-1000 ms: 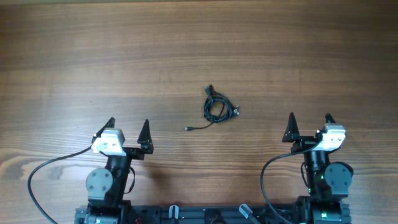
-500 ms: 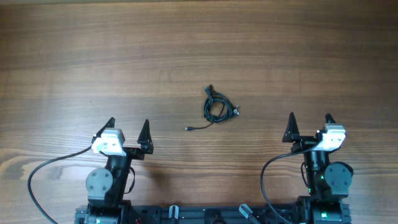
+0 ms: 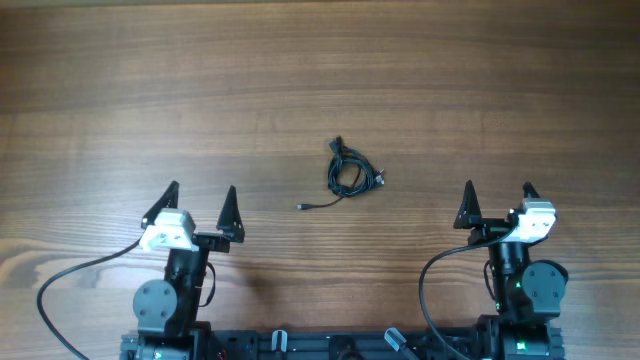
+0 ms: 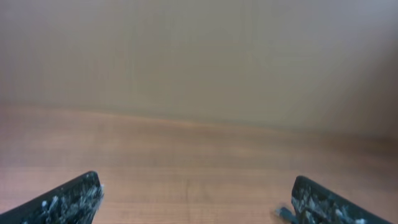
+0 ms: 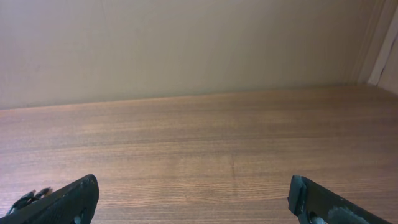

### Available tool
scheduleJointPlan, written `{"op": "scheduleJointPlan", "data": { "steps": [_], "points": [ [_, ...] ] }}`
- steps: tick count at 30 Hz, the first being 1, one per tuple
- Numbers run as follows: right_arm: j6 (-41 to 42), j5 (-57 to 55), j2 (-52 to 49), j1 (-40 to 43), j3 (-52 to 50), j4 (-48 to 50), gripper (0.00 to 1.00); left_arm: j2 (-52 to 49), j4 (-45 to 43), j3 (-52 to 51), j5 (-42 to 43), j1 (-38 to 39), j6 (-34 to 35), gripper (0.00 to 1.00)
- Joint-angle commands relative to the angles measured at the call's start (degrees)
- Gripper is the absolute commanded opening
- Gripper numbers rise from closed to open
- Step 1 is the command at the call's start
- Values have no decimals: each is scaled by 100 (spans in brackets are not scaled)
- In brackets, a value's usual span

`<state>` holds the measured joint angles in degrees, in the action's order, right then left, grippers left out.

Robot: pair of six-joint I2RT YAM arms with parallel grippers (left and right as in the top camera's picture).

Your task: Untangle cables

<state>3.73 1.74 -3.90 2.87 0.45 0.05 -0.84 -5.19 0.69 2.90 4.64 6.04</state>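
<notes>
Overhead first: your left gripper (image 3: pixel 201 188) has nudged left and toward the far side of the table (image 3: pixel 120 90) since half a second ago, wrist body with it. Fingers spread wide, nothing between them. Right gripper (image 3: pixel 497 186) hasn't moved, also spread wide and empty. The cables (image 3: pixel 348 172) sit where they were: a small black knotted bundle near table centre, between the two arms and farther out than both, well apart from either gripper. One loose tail runs down-left to a small plug (image 3: pixel 303 207). Nothing lies between either gripper and the bundle. Thick black arm leads (image 3: pixel 70 275) loop on the near edge beside each base. The tabletop is brown wood, grain running left-right.

Left wrist: the frame is blurred. Both black fingers (image 4: pixel 68 202) sit at the bottom corners, wide apart, scuffed with pale specks, over bare wood. A small bluish-dark bit (image 4: pixel 283 213) shows just beside the right-hand finger; can't tell what it is. A plain beige wall (image 4: pixel 199 56) stands behind.

Right wrist: sharp. Matte black fingers (image 5: pixel 65 198) sit at the bottom corners, wide apart, gripping nothing. A dark scrap of cord (image 5: pixel 28 199) shows at bottom-left, just beside the left-hand finger, likely the bundle.
</notes>
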Motion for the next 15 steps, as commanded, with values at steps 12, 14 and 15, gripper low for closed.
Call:
{"op": "scheduleJointPlan", "data": {
  "steps": [12,14,15],
  "points": [
    [-70,94,-46,-28,-15,9,100,31,-922,-13,260,-42,-87,100],
    [-70,94,-46,-31,-15,11,100,28,-925,15,260,-42,-87,100],
    [-68,94,-46,-28,-15,9,100,28,-922,39,260,-42,-87,100]
  ]
}}
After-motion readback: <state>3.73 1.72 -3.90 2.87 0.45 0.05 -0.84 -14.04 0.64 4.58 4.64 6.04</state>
